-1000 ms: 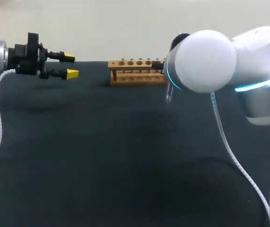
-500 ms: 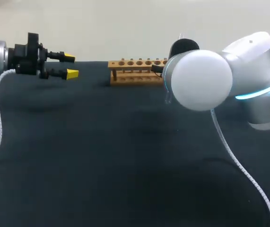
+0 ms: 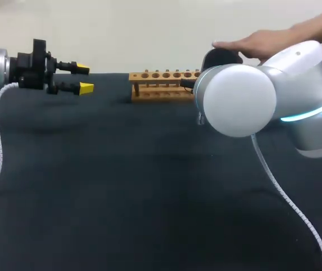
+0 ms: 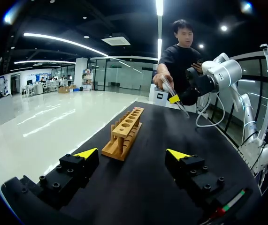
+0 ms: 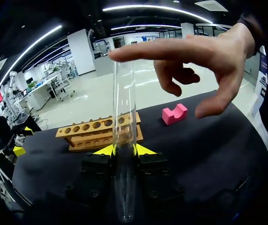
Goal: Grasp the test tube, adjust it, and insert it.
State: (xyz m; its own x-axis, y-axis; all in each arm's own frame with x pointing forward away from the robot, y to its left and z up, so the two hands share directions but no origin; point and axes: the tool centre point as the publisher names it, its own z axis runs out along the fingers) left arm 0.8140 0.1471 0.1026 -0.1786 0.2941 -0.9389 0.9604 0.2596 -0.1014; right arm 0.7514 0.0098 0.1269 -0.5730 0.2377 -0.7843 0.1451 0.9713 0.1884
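My right gripper (image 5: 123, 150) is shut on a clear glass test tube (image 5: 123, 112), which stands upright between its yellow tips. A person's hand (image 5: 204, 51) reaches over it, with a fingertip on the tube's top. The wooden rack (image 5: 96, 131) with a row of holes stands beyond the tube. In the head view the rack (image 3: 163, 84) is at the table's back middle, and my right arm's elbow (image 3: 237, 99) hides most of that gripper. Only the tube's lower end (image 3: 199, 117) shows there. My left gripper (image 3: 77, 79) hangs open at the back left, with nothing between its fingers.
A pink notched block (image 5: 174, 114) lies on the black cloth beside the rack's far end. In the left wrist view the rack (image 4: 124, 133) stands ahead of my open left gripper (image 4: 132, 154). White cables hang from both arms.
A person's hand has come in from the right and now touches the tube's top. My right arm has shifted slightly, still with the tube. The left arm has not moved.
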